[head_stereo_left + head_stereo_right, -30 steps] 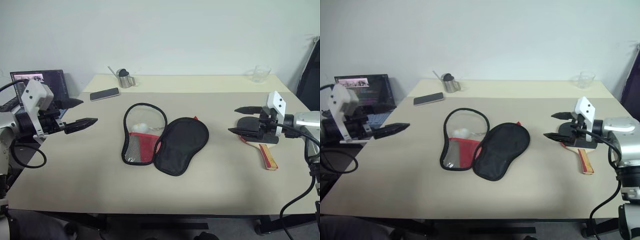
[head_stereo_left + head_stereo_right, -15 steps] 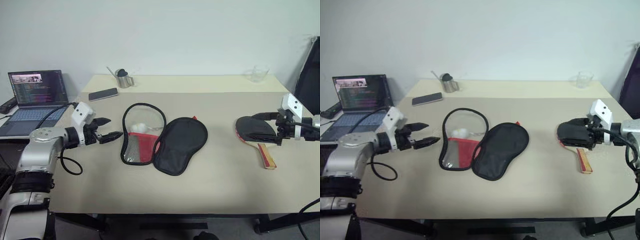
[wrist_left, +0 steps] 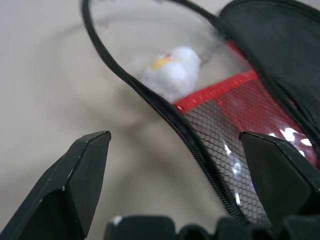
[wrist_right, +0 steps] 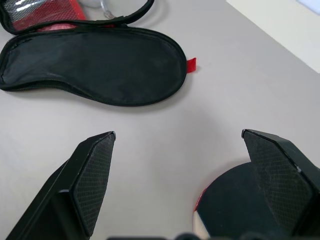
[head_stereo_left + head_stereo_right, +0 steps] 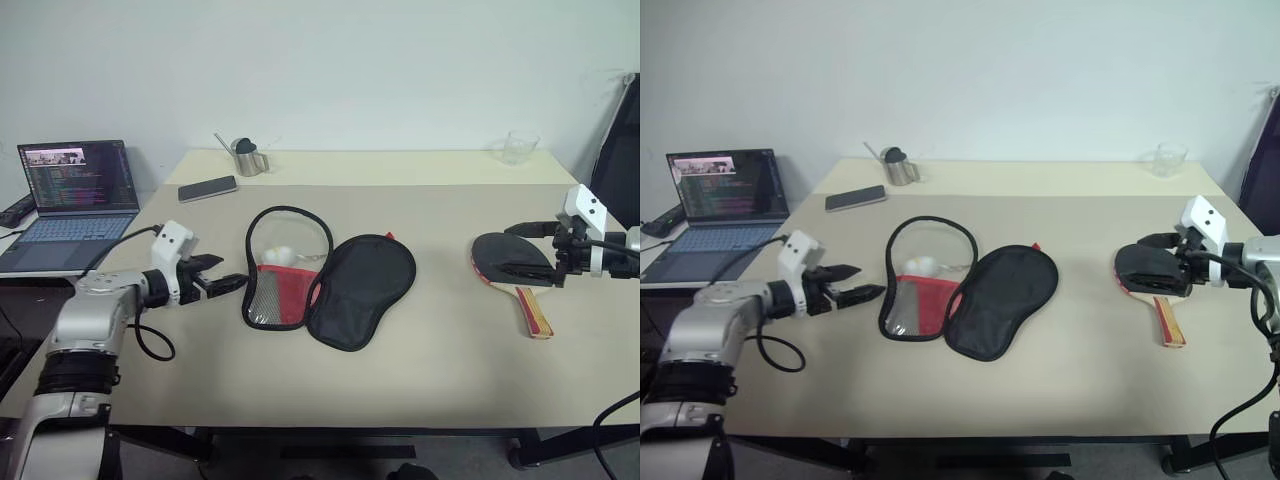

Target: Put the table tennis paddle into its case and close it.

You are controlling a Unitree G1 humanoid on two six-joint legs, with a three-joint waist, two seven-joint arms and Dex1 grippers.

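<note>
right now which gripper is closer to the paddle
Right. The right gripper hovers with open jaws over the paddle at the table's right side; the left gripper is across the table, at the left edge of the open case.

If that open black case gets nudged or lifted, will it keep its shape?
Mostly yes. The case looks like padded fabric with a firm rim, lying flat with its flap folded open, so it would largely hold its outline. It appears light and might slide on the smooth table. The small white lump inside could roll about.
</note>
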